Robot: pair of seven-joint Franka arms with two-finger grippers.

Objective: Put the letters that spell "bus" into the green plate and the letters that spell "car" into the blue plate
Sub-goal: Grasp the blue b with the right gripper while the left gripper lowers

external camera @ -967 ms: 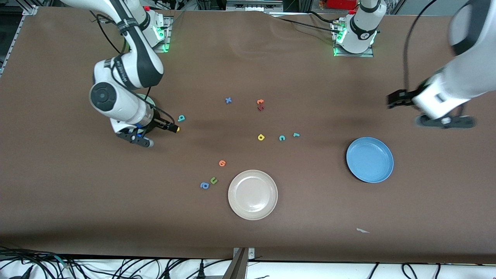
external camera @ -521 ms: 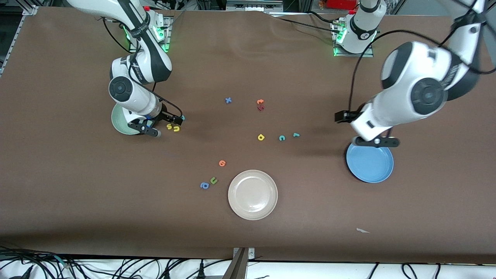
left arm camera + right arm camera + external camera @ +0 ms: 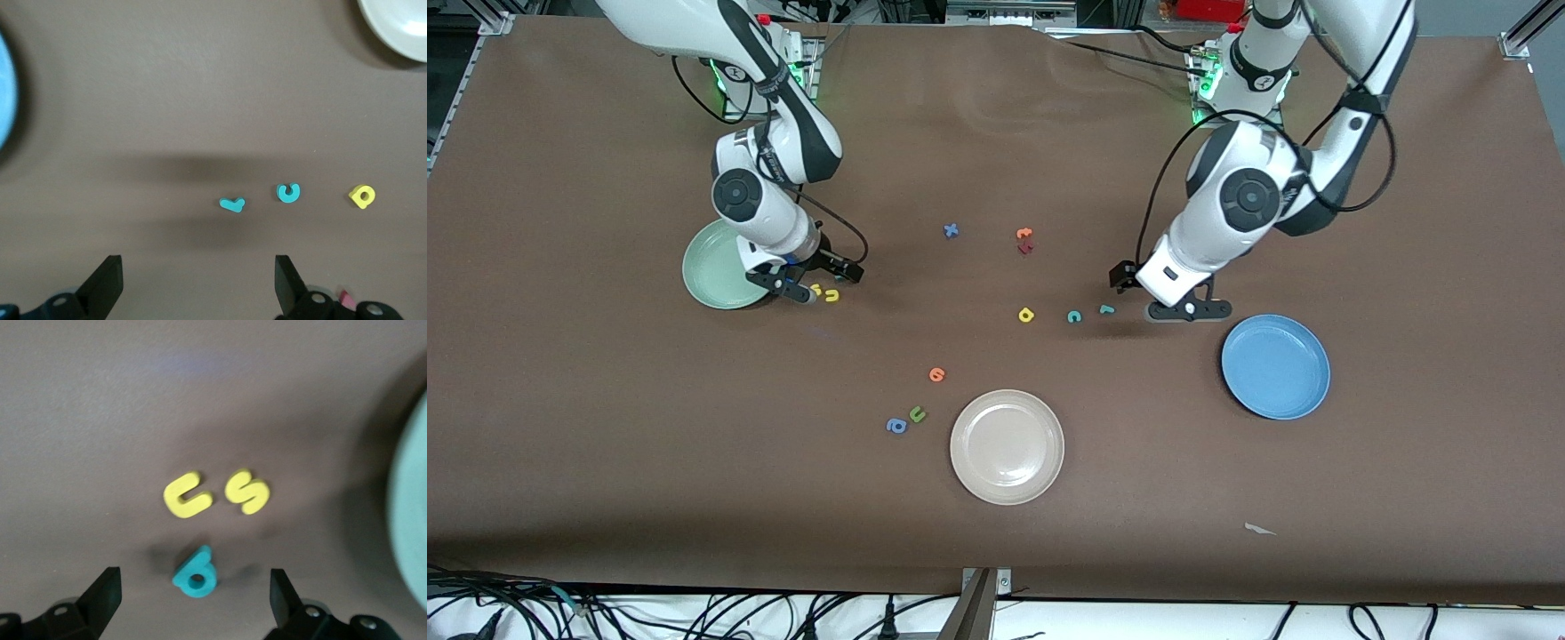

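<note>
Both arms have come down since a second ago: in the front view the left gripper, which was out past the blue plate, now hangs low over the desk between that plate and the teal r, while the right gripper has come off the green plate, baring it, and sits over the desk just beside it. From here the yellow u and yellow s show right at the right gripper, and the teal b is hidden under the arm. Teal c and yellow a lie in a row with the r, running toward the right arm's end, and the cream plate sits nearer the camera. Over to the left wrist view: jaws spread wide, nothing between them, left gripper apart from the teal r, with the teal c and yellow a lined up beside it. Right wrist view now, and here is the missing piece: the teal b lies between the wide-open fingers of the right gripper, untouched, with the yellow u and yellow s side by side just past it, and the green plate at the edge.
</note>
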